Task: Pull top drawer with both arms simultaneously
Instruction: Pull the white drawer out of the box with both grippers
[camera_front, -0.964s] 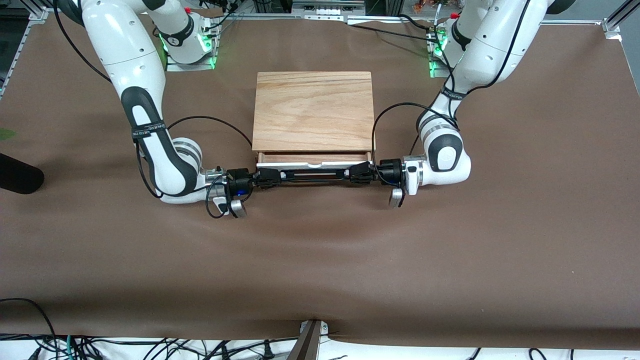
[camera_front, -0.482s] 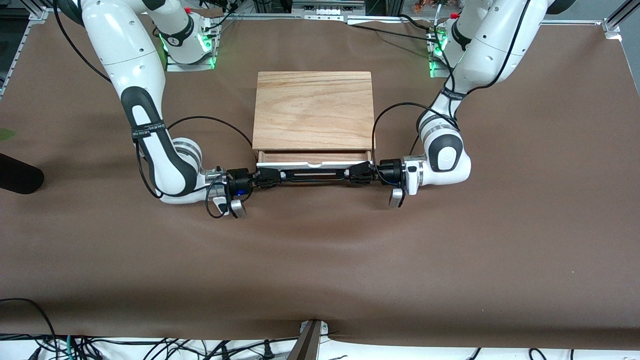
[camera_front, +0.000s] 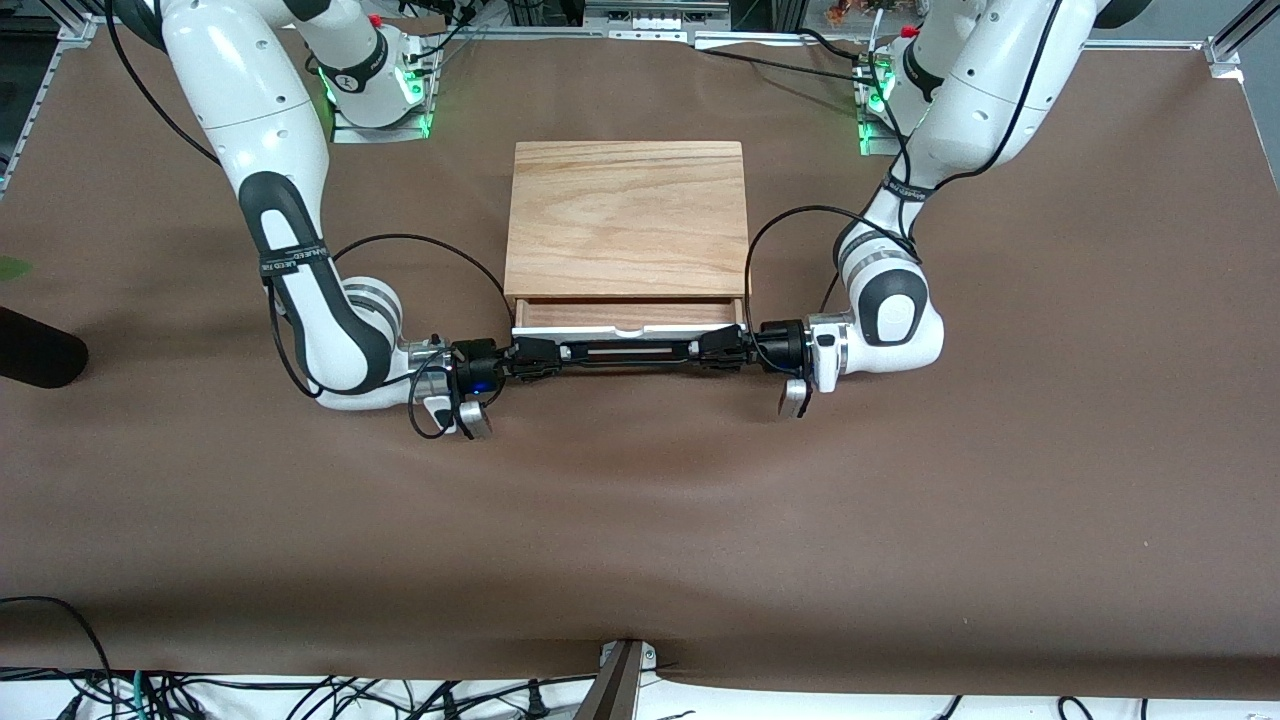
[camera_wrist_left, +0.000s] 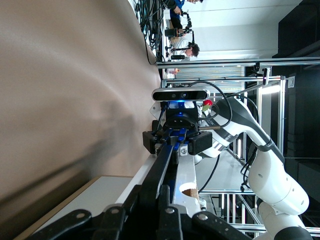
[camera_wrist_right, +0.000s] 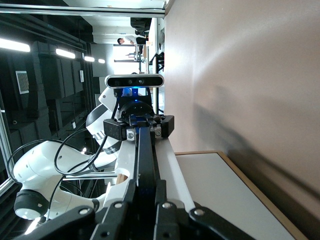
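Both grippers are clamped on the black handle (camera_front: 628, 351) of the drawer (camera_front: 628, 321): the right gripper (camera_front: 532, 356) at its end toward the right arm, the left gripper (camera_front: 722, 349) at the other end, facing each other along the bar. Just past them, the drawer stands slightly open under the box (camera_front: 628, 220). Judged risk: if one arm pulls faster, the drawer could skew and jam, or the light box could slide along the table (camera_front: 640, 520).

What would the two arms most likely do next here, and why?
Probably pull the handle evenly toward the front camera. The left gripper and right gripper clamp its ends, and the top drawer is only slightly open.
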